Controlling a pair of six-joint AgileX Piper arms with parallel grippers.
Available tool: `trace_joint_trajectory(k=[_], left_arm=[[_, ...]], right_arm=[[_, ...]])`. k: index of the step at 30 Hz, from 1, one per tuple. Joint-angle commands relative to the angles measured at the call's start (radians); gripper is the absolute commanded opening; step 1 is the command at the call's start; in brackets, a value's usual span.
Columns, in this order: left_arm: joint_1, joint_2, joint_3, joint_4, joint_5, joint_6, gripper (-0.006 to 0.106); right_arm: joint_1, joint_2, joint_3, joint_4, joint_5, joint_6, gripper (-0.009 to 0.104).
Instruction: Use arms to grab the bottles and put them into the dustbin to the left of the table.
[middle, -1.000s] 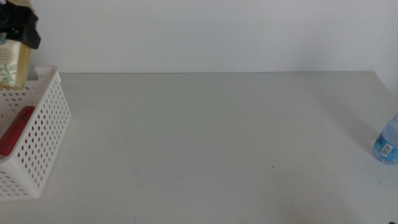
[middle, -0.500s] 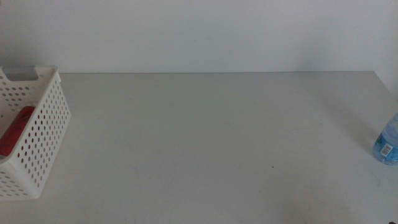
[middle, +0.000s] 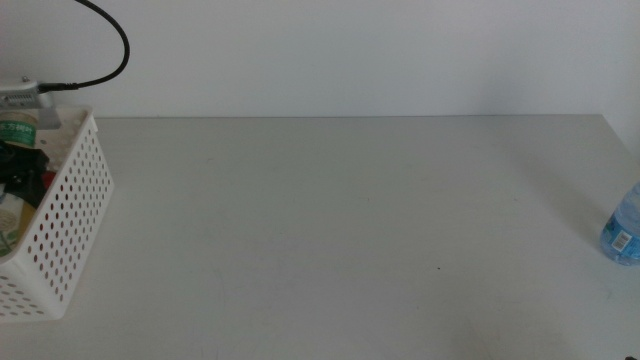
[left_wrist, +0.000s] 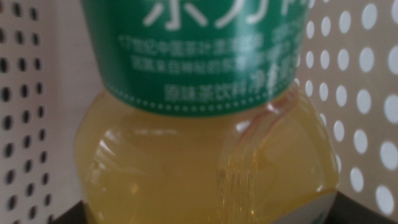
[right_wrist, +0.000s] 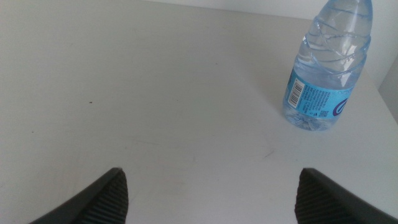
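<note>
My left gripper (middle: 22, 172) is down inside the white perforated dustbin (middle: 72, 215) at the table's left end, shut on the pale-yellow tea bottle (middle: 14, 133). In the left wrist view the tea bottle (left_wrist: 205, 155) with its green label fills the picture, with the dustbin's perforated walls (left_wrist: 367, 93) on both sides. The red soda can is hidden behind the gripper and bottle. The small clear water bottle (middle: 622, 228) stands at the table's right edge. My right gripper (right_wrist: 208, 199) is open and empty over the table, short of the water bottle (right_wrist: 326, 74).
The light-grey tabletop (middle: 340, 220) stretches between the dustbin and the water bottle. A black cable (middle: 110, 40) arcs above the dustbin. A white wall stands behind the table's far edge.
The left gripper with the tea bottle was above the dustbin a second ago, left the view, and now sits low inside the dustbin. The water bottle has not moved.
</note>
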Motion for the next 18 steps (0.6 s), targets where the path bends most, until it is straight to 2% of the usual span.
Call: trace_joint_trajectory(k=[1, 5, 7, 8, 11, 12, 13, 16, 18], left_arm=[[0.002, -0.035, -0.031, -0.055, -0.019, -0.014, 0.000], [0.001, -0.012, -0.031, -0.063, -0.015, -0.012, 0.008], [0.001, -0.012, -0.031, -0.062, -0.017, -0.003, 0.017], [0.001, -0.012, -0.031, -0.062, -0.020, 0.007, 0.027], [0.001, -0.012, -0.031, -0.062, -0.020, 0.011, 0.048], [0.001, -0.012, -0.031, -0.062, -0.016, 0.011, 0.060], [0.001, -0.012, -0.031, -0.065, -0.015, 0.010, 0.078], [0.001, -0.012, -0.032, -0.066, -0.016, 0.010, 0.091], [0.001, -0.020, -0.032, -0.065, -0.021, 0.010, 0.094]], right_arm=[[-0.005, -0.021, -0.002, -0.008, -0.064, -0.009, 0.082], [-0.005, -0.021, -0.002, -0.008, -0.064, -0.009, 0.082], [-0.005, -0.021, -0.002, -0.008, -0.064, -0.009, 0.082], [-0.005, -0.021, -0.002, -0.008, -0.064, -0.009, 0.082], [-0.005, -0.021, -0.002, -0.008, -0.064, -0.009, 0.082], [-0.005, -0.021, -0.002, -0.008, -0.064, -0.009, 0.082], [-0.005, -0.021, -0.002, -0.008, -0.064, -0.009, 0.082], [-0.005, -0.021, -0.002, -0.008, -0.064, -0.009, 0.082], [-0.005, -0.021, -0.002, -0.008, -0.064, -0.009, 0.082]])
